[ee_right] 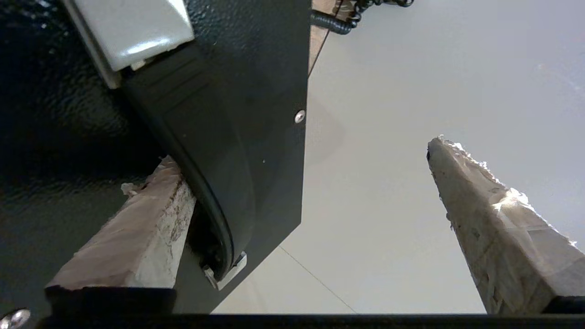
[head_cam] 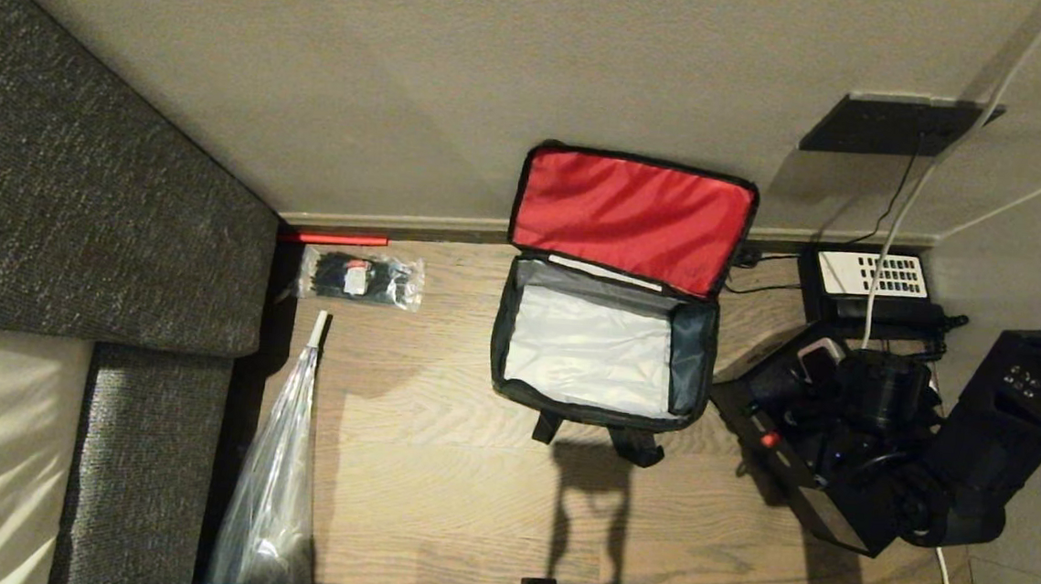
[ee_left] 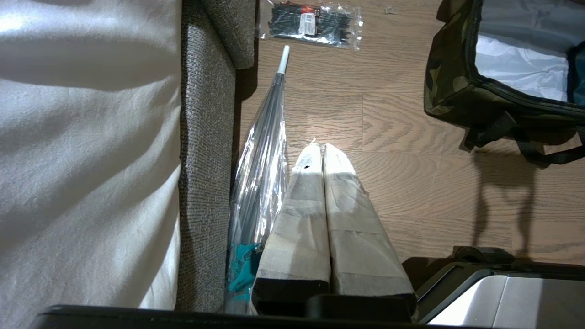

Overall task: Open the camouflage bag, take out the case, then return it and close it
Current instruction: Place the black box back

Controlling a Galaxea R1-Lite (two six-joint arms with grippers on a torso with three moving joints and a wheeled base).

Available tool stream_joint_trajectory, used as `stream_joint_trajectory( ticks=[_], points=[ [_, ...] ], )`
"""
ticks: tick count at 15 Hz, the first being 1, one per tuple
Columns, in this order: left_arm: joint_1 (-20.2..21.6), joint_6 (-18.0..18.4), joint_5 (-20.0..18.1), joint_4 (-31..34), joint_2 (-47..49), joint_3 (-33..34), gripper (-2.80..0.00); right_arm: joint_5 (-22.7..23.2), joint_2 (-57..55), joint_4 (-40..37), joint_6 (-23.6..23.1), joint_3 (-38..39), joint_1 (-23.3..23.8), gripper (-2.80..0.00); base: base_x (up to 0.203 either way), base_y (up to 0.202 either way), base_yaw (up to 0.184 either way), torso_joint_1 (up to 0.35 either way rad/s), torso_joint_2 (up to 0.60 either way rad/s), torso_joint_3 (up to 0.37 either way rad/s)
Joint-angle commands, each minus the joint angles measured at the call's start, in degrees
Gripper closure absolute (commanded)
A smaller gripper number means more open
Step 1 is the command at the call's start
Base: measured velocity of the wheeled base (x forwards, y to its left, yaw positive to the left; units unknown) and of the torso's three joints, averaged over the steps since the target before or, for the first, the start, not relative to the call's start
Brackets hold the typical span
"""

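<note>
The bag (head_cam: pixel 603 353) stands open on the floor, red lid back against the wall. The case (head_cam: pixel 803 449) lies on the floor just right of the bag, under the right tool (ee_right: pixel 301 219), whose fingers are spread wide with one behind the case's handle. Left tool (ee_left: pixel 323 155), fingers together, hangs idle left of the bag. To return the case well, I'd straddle its handle squarely before clamping, then lift level over the opening.

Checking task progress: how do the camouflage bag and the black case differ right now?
The camouflage bag is soft fabric with red lining; the case is hard and plain black. The bag stands open and empty, lid raised; the case lies flat outside the bag, to its right. The right claw is open at the case's handle; nothing touches the bag. Both rest on the floor.
</note>
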State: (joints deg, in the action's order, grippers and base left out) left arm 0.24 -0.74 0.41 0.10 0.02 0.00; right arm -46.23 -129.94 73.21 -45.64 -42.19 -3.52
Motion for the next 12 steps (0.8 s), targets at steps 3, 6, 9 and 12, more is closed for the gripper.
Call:
stream_joint_trajectory(
  ticks=[3,6,9,12],
  points=[
    [0.0,0.0,0.0,0.0,-0.1,0.2,0.0,-0.1,1.7,0.6,-0.5,-0.9,1.0,-2.8,0.0,0.0,0.0,0.0,0.0,0.0],
    [0.0,0.0,0.0,0.0,-0.1,0.2,0.0,0.0,2.2,0.5,-0.8,-2.0,2.0,-2.8,0.0,0.0,0.0,0.0,0.0,0.0],
    [0.0,0.0,0.0,0.0,-0.1,0.2,0.0,0.4,2.5,0.9,-4.6,-3.3,4.1,-2.8,0.0,0.0,0.0,0.0,0.0,0.0],
    [0.0,0.0,0.0,0.0,-0.1,0.2,0.0,1.1,1.5,0.4,-5.6,-5.1,5.0,-2.8,0.0,0.0,0.0,0.0,0.0,0.0]
  ],
)
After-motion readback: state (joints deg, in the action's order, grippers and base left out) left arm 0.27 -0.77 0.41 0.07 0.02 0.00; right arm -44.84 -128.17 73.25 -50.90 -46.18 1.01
